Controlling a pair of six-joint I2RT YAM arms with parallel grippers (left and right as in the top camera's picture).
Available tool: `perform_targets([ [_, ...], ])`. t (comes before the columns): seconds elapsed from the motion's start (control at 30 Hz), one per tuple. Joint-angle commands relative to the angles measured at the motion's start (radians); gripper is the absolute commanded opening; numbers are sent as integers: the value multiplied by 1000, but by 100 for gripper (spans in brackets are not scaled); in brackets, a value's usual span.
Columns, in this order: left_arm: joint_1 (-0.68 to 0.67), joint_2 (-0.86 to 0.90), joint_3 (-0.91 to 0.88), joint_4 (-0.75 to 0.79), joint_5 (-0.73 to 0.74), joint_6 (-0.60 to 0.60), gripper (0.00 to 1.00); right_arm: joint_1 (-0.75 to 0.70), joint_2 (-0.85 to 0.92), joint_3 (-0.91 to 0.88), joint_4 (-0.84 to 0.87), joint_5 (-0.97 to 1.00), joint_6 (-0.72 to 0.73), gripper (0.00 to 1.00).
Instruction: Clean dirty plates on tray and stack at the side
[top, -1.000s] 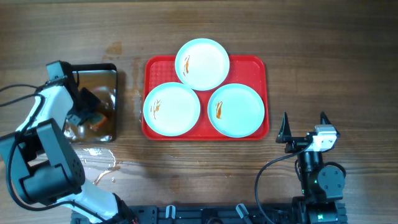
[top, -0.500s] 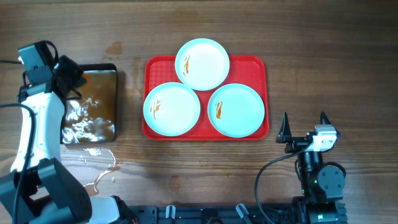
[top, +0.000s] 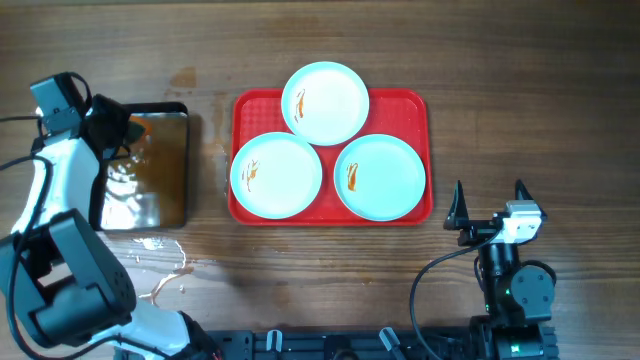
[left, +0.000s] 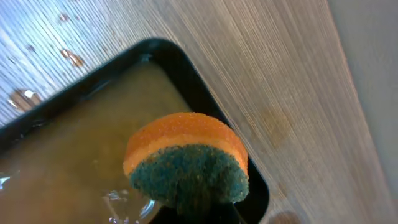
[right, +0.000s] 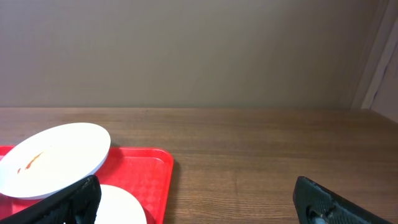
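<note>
Three plates with orange-red smears lie on the red tray (top: 410, 105): one at the back (top: 325, 103), one front left (top: 276, 175), one front right (top: 380, 177). My left gripper (top: 120, 130) hangs over the far end of the black-rimmed pan (top: 183, 165), shut on an orange sponge with a green scrub face (left: 186, 163); its fingertips are hidden behind the sponge. My right gripper (top: 489, 200) stands open and holds nothing, to the right of the tray's front corner. In the right wrist view the back plate (right: 53, 158) and the tray (right: 149, 177) lie ahead on the left.
The pan holds brownish water (left: 68, 149). Spilled water (top: 165, 270) glistens on the wooden table in front of the pan. Bare wood (top: 520, 110) lies to the right of the tray.
My left gripper has risen out of the pan's water with the sponge and moved to the pan's far left end. The right arm and the plates have not moved.
</note>
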Motion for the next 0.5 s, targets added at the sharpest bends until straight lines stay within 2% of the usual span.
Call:
perform_targets([
  [0.0, 11, 6, 19, 6, 152, -36, 4, 2, -4, -2, 3, -12, 7, 100],
  [0.13, 14, 6, 19, 11, 331, -35, 4, 2, -4, -2, 3, -12, 7, 100],
  [0.27, 51, 6, 19, 11, 436, -36, 4, 2, -3, -2, 3, -12, 7, 100],
  [0.33, 97, 6, 19, 11, 579, -46, 4, 2, -4, -2, 3, -12, 7, 100],
  [0.47, 174, 6, 19, 8, 742, -172, 4, 2, -4, -2, 3, -12, 7, 100],
])
